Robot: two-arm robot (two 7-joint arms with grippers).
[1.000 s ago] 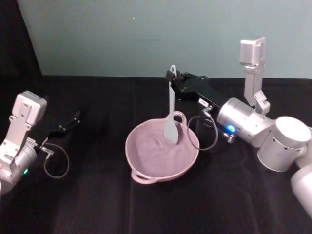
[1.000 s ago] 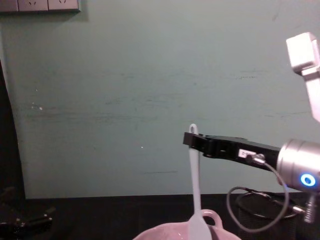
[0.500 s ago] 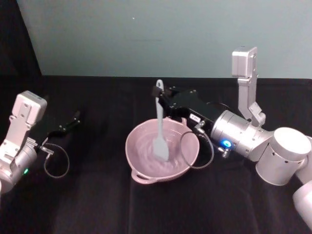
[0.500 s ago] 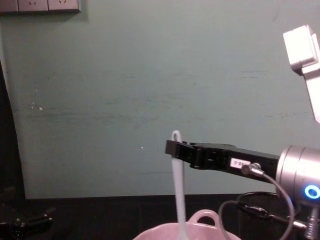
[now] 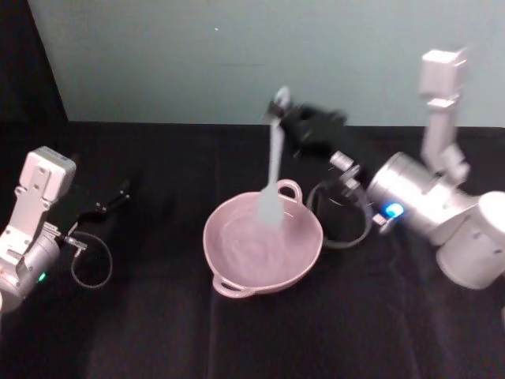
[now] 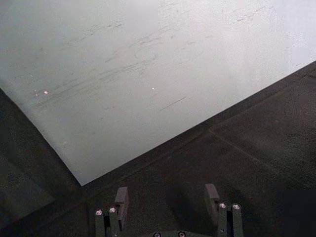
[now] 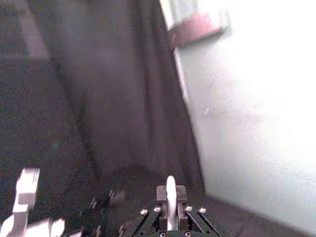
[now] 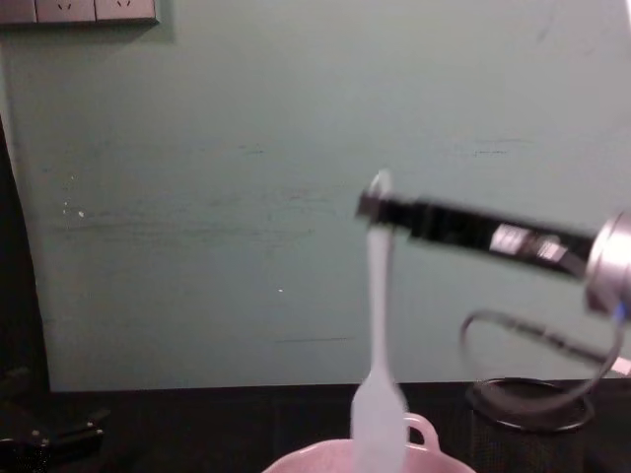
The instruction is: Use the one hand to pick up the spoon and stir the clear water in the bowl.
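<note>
Head view: spoon (image 5: 272, 170) hangs near-vertical, paddle head now at the far rim of the bowl (image 5: 304, 257), close to the small loop handle (image 5: 289, 189). Half a second ago the head was down in the middle of the bowl; it has lifted and swung back toward the far side. Chest view agrees: spoon (image 8: 378, 335) sits higher than before, head just above the bowl rim (image 8: 315, 461). Motion blur on the arm says it is moving fast.

Right hand (image 5: 286, 118) has risen and pulled back with it, jaws clamped on the handle just below its holed tip; the right wrist view shows the white handle (image 7: 170, 200) pinched between the jaws.

Reading: either the far end of a stir stroke or the spoon coming out of the water. Can't tell if the head is still wet-side; looks at or just above the surface.

Left hand (image 5: 110, 201) parked above the counter (image 5: 142, 332) well to the left, jaws apart and empty. Black mesh cup (image 8: 530, 406) stands behind the bowl on the right.
</note>
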